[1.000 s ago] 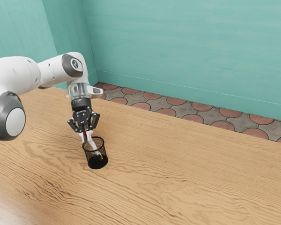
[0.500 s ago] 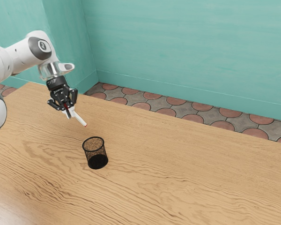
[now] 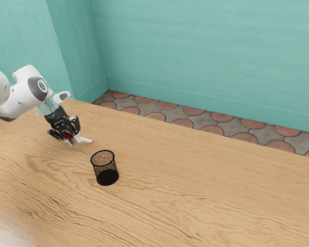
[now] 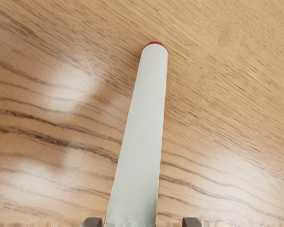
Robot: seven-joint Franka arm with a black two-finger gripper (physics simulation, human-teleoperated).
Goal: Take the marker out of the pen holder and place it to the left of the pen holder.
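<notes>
Wood-grained table (image 3: 206,190) in front of me; teal wall (image 3: 206,51) beyond; tiled floor (image 3: 201,122) between, pinkish rounds among grey.

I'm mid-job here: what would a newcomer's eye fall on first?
Probably the white, red-ended marker, large down the middle of the wrist view and jutting from the tool in the exterior view. Next, the black mesh holder, upright and seemingly empty on the wooden table, then the broad turquoise wall behind.

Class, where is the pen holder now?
In the exterior view, the pen holder stands on the table, lower and further to that view's right than the marker.
</notes>
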